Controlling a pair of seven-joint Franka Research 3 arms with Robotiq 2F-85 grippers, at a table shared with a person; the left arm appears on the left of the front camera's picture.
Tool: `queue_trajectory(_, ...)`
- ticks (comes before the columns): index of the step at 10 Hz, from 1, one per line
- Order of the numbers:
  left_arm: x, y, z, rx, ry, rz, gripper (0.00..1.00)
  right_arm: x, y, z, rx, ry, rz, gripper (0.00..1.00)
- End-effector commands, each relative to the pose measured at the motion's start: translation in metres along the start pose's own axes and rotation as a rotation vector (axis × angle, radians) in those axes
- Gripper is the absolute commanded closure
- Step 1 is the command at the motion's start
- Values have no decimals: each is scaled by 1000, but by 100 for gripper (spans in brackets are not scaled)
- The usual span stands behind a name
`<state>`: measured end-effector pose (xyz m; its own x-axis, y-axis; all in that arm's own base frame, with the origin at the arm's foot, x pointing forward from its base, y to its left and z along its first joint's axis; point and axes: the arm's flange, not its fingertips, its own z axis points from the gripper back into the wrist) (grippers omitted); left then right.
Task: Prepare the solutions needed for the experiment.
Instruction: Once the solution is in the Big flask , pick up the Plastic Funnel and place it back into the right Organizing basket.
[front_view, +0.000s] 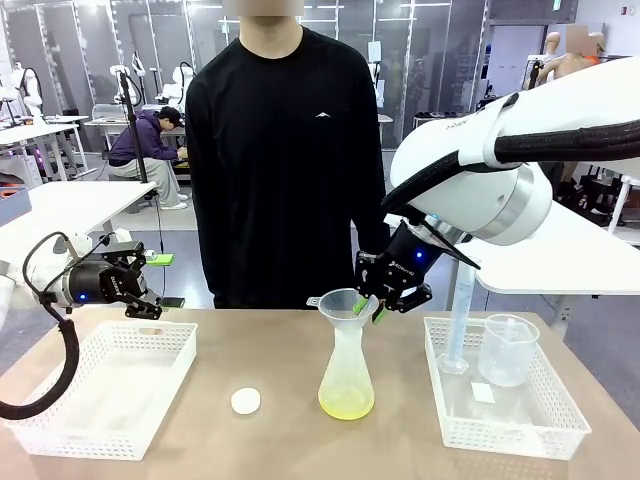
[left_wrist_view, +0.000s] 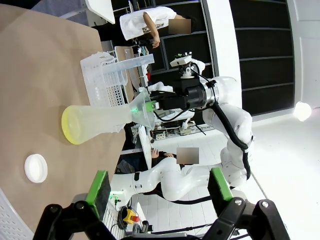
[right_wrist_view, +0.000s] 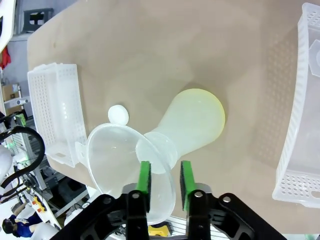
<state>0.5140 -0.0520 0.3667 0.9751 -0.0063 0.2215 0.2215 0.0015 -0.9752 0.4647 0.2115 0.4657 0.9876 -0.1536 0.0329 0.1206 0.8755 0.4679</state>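
Nearest my front camera sat the white basket (front_view: 70, 438), at eight o'clock from the flask (front_view: 347, 362). Pale yellow-green solution (front_view: 346, 404) pooled in that flask's base. I watched the right gripper (front_view: 373, 309) closing on the funnel (front_view: 338, 300) rim at its three o'clock side (funnel seated in the flask's neck). Over the basket's far edge, the left gripper (left_wrist_view: 157, 186) hung spread wide.

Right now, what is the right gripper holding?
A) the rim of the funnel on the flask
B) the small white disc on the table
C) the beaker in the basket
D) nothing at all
D: the right gripper has its green pads still apart on either side of the rim of the funnel, which sits in the neck of the flask.
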Motion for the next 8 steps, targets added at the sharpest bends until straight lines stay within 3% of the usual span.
queue_trajectory(1,1,-2,0,3,-1,3,0,-1,-2,0,6,4,-19,92)
queue_trajectory(2,1,-2,0,3,-1,3,0,-1,-2,0,2,9,-18,93)
queue_trajectory(3,1,-2,0,3,-1,3,0,-1,-3,0,-18,16,-20,100)
queue_trajectory(8,1,-2,0,3,-1,3,0,-4,-3,9,13,-11,-8,100)
